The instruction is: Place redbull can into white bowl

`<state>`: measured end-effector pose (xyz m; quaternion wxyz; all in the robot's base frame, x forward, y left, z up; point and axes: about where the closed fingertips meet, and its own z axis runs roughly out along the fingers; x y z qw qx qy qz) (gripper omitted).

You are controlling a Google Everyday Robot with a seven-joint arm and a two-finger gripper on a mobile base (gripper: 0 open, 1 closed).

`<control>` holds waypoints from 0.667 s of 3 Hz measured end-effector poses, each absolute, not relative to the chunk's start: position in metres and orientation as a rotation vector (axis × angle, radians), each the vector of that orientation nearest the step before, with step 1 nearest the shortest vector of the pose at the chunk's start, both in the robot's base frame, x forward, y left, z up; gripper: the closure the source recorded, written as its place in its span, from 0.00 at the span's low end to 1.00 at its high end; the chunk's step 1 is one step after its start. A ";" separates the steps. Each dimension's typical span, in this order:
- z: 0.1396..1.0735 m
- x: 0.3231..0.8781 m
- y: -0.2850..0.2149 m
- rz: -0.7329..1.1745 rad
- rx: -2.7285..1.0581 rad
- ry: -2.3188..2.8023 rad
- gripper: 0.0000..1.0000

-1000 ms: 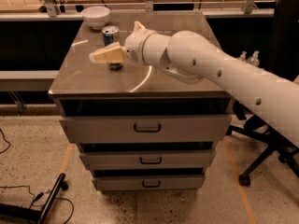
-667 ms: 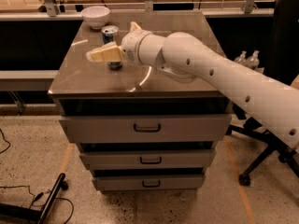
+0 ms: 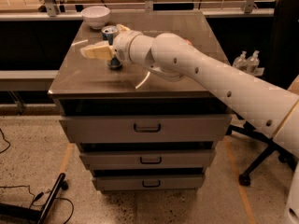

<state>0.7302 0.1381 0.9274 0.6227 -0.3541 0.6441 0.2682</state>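
The redbull can [image 3: 111,45] stands upright on the left part of the grey cabinet top [image 3: 168,78], its silver top showing. The white bowl [image 3: 96,17] sits at the far left corner of the top, a short way behind the can. My gripper [image 3: 103,40] reaches in from the right at the height of the can. Its cream near finger [image 3: 96,52] lies in front of the can and points left. The far finger [image 3: 123,28] shows just behind the can. The fingers stand apart with the can between them, and the can rests on the top.
The cabinet has three drawers [image 3: 147,127] below. A railing and counter run behind it. An office chair base [image 3: 261,157] and two bottles [image 3: 247,59] stand at the right. Cables and a black bar [image 3: 46,204] lie on the floor at the left.
My gripper has moved a little left and further around the can. The can and the bowl have stayed where they were.
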 end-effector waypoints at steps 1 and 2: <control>0.928 0.729 0.140 0.619 -0.816 1.478 0.39; 0.928 0.728 0.142 0.622 -0.818 1.477 0.64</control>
